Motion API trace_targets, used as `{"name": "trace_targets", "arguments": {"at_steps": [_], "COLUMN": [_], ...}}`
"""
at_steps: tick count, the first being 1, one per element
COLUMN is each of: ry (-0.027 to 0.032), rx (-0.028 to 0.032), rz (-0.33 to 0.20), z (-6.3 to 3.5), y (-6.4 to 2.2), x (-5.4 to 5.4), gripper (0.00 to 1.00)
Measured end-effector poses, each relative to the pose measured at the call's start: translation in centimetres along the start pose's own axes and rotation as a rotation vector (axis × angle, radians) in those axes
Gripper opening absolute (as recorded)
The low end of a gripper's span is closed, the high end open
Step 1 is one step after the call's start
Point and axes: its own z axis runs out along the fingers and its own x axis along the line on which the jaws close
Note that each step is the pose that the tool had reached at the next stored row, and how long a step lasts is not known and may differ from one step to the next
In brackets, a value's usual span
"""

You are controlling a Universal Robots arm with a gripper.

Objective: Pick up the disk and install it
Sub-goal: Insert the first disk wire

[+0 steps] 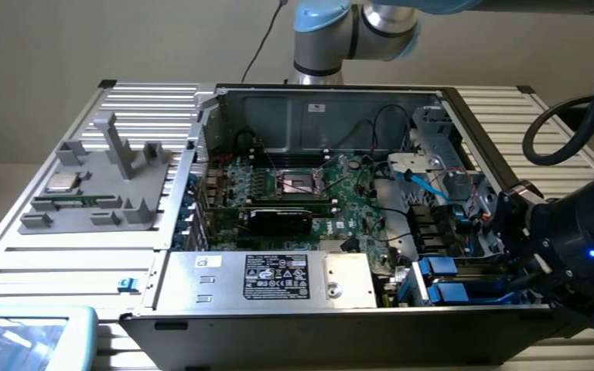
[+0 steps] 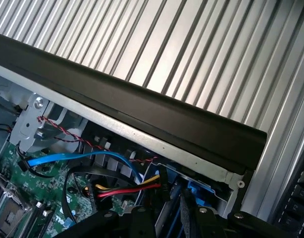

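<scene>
I am looking at an open computer case [image 1: 318, 100] lying on a slatted metal bench [image 1: 49, 270], its green motherboard [image 1: 308, 193] exposed in the middle of the exterior view. A silver box with a black label [image 1: 276, 278] fills the case's lower edge. The arm's dark gripper [image 1: 524, 267] reaches in from the lower right of the frame, at the case's corner. The disk [image 1: 457, 294] sits in that same lower right corner, and what I see of it is mostly its bright blue carrier, with a second blue carrier [image 1: 442, 266] just above it in the frame. The gripper is right beside the disk, but I cannot tell whether they touch; the jaws stand partly open. On the left, a grey fixture [image 1: 101, 185] on the bench carries a small square silver chip [image 1: 62, 183]. From the wrist, the gripper [image 2: 177, 220] hangs over the case's black rim [image 2: 142, 106], with blue plastic of the disk [image 2: 196, 191] close by, a blue flat cable [image 2: 82, 158] and red and yellow wires [image 2: 127, 188] beside it.
</scene>
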Motion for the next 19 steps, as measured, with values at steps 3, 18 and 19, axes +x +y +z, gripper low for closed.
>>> {"name": "trace_targets", "arguments": {"at_steps": [3,18,19], "ry": [0.0032,0.0062,0.0062], "rx": [-0.0061,-0.012,-0.0119], "rz": [-0.001,-0.002,-0.002], "z": [0.0,0.0,0.0], "y": [-0.01,-0.05,-0.05], "x": [0.01,0.02,0.02], "gripper": [0.34,0.18,0.17]}}
